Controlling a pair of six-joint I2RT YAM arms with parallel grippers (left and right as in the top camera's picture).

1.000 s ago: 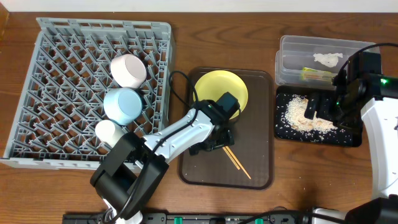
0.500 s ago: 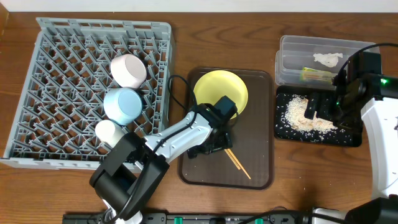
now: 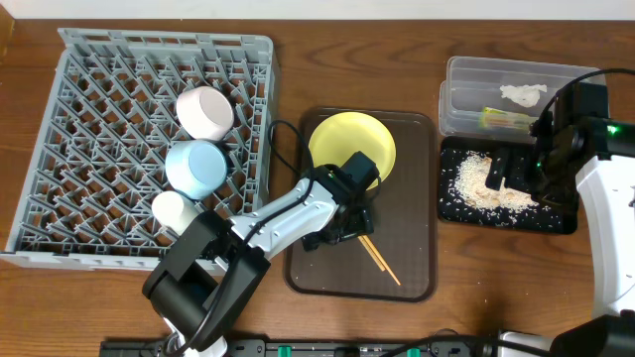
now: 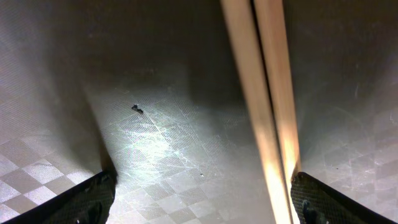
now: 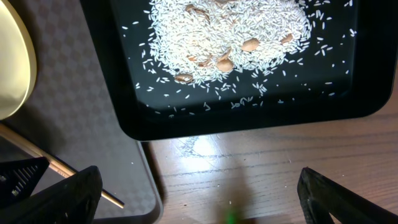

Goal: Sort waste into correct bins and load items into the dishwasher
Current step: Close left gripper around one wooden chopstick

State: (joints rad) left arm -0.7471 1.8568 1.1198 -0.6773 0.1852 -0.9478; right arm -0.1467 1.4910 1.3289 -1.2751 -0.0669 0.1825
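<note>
My left gripper (image 3: 342,234) (image 4: 202,208) is open and low over the brown serving tray, straddling the pair of wooden chopsticks (image 3: 380,261) (image 4: 264,93), which lie close against its right finger. The yellow plate (image 3: 352,145) lies at the tray's far end. My right gripper (image 3: 513,171) (image 5: 202,199) is open and empty above the black tray (image 3: 556,220), which holds the rice scraps (image 3: 484,184) (image 5: 230,31). The clear tub (image 3: 461,99) holds the white tissue (image 3: 523,94) and the snack wrapper (image 3: 506,119). The white bowl (image 3: 205,112), blue bowl (image 3: 196,167) and white cup (image 3: 174,210) sit in the grey rack (image 3: 99,119).
The brown serving tray (image 3: 407,198) (image 5: 81,118) lies between the rack and the bins. The right wrist view also shows the black tray's rim (image 5: 249,127), the plate's edge (image 5: 12,62), a chopstick end (image 5: 59,167) and bare wooden table (image 5: 249,174).
My left gripper has shifted slightly towards the front of the brown tray, lower over the chopsticks. The right arm has not moved.
</note>
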